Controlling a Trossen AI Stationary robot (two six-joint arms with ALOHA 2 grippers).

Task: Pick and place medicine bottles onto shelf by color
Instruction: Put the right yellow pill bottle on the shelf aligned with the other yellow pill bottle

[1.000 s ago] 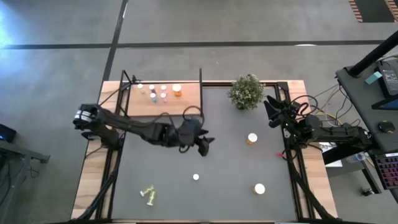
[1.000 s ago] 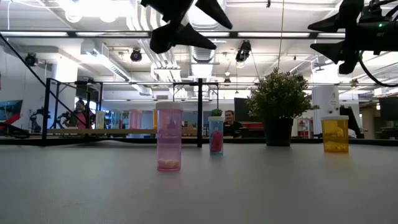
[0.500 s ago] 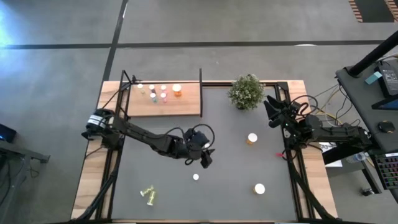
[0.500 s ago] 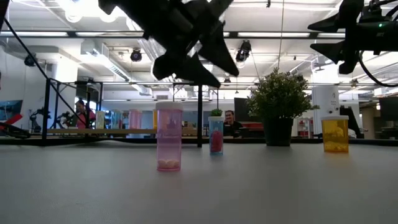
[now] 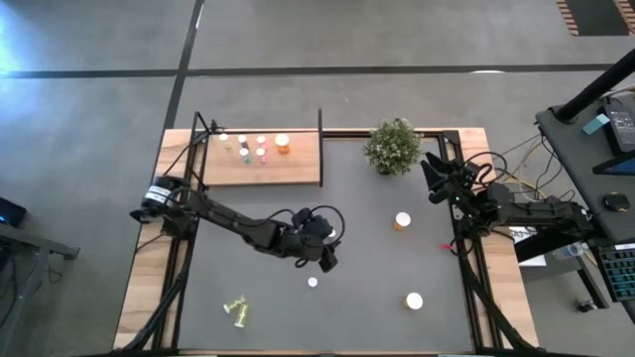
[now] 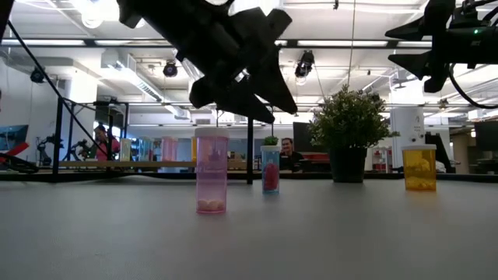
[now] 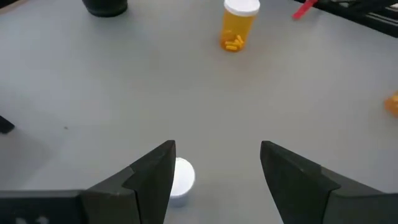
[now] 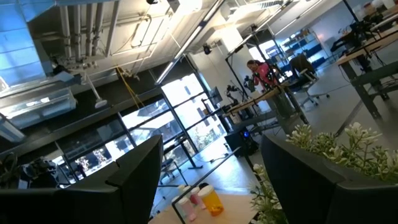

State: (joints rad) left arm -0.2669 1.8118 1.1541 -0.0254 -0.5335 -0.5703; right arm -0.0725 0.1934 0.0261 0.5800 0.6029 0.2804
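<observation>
- Left gripper [image 5: 325,260] is out over mid-table, above and just on the shelf side of the pink bottle [image 5: 313,283]. It's not touching it.
- Left fingers [image 7: 146,180] are spread wide with nothing between them. In the left wrist view the white cap [image 7: 180,176] sits beside one finger, not centred in the gap.
- Low view: the left gripper [image 6: 257,97] hangs just above the pink bottle [image 6: 212,171], which stands upright on the table.
- Shelf [image 5: 260,169], the light-wood board, is at the far left corner of the table. It carries a cluster of small bottles [image 5: 252,148], including an orange one [image 5: 283,144].
- Off the shelf: an orange bottle [image 5: 402,221] sits just toward the near edge from the potted plant [image 5: 393,146], and another orange one [image 5: 414,300] is farther out, near the table's near right side.
- A yellow-green bottle [image 5: 236,310] is lying down, well away from the shelf at the near left of the table.
- Right gripper [image 5: 434,177] is parked at the table's right edge, beside the potted plant. Its fingers [image 8: 134,180] are spread apart and empty.
</observation>
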